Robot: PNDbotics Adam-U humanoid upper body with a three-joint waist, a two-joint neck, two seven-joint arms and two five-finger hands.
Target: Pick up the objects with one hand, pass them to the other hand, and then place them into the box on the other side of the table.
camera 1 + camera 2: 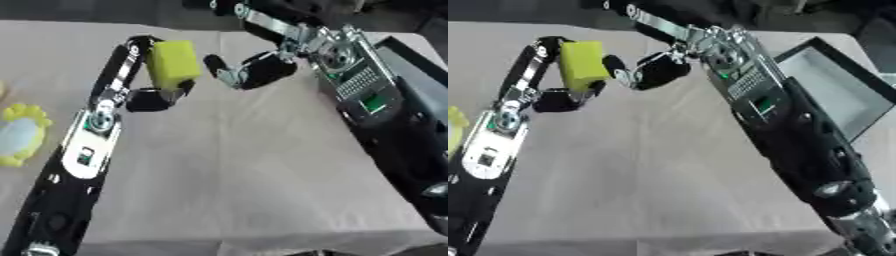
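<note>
Mid-handover above the surface (227,165): yellow sponge block (173,64) grasped in left hand (144,90) fingers, right hand (254,70) alongside, fingers open, empty; box (833,85) at right unfilled.

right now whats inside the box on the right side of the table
Nothing shows on the visible floor of the box. Its near left corner is covered by the right arm, so that part cannot be seen.
</note>
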